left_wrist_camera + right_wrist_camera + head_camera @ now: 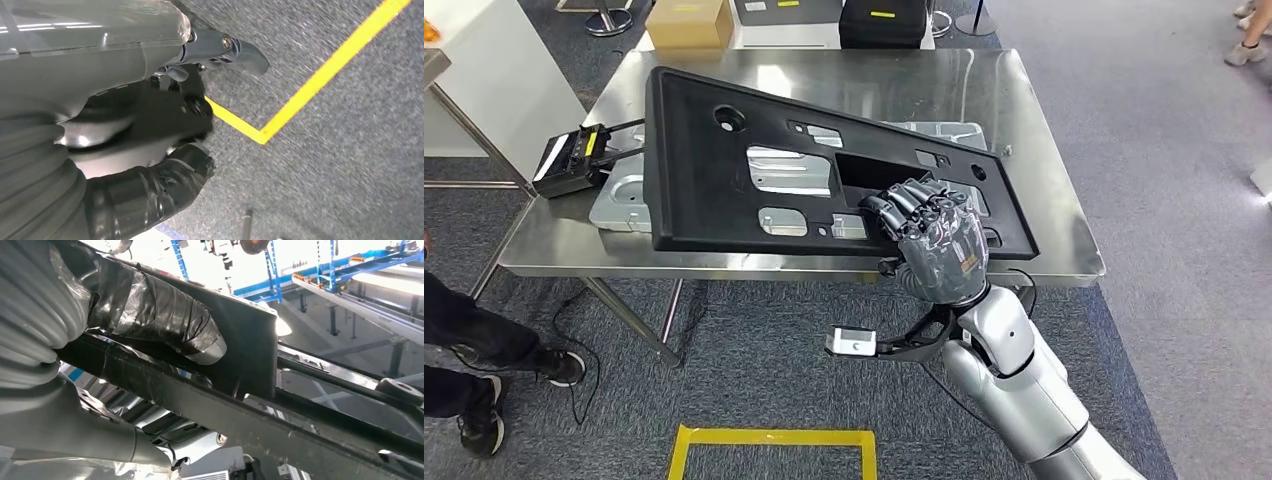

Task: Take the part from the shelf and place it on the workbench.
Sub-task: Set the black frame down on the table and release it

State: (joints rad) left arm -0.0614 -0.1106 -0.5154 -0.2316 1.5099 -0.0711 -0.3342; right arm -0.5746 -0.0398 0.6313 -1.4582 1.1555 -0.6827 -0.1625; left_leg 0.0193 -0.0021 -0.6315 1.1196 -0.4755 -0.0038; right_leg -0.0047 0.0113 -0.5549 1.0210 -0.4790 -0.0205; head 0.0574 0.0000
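Right hand (939, 245) fingers (902, 205) gripping long black cutout-riddled part (724, 170), steel workbench (1044, 160), left hand (165, 100) fingers unclear

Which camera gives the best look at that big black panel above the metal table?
The head view: the whole black panel is held above the table, gripped by the right robot hand. The right wrist view shows a close-up edge. The left wrist view shows floor.

An industrial workshop or factory floor is shown. A stainless steel workbench (1044, 262) is set on grey carpet marked with yellow floor tape (772, 437). Blue steel racking (325, 270) is seen beyond the fingers (165, 315), and a cardboard box (688, 22) behind the bench.
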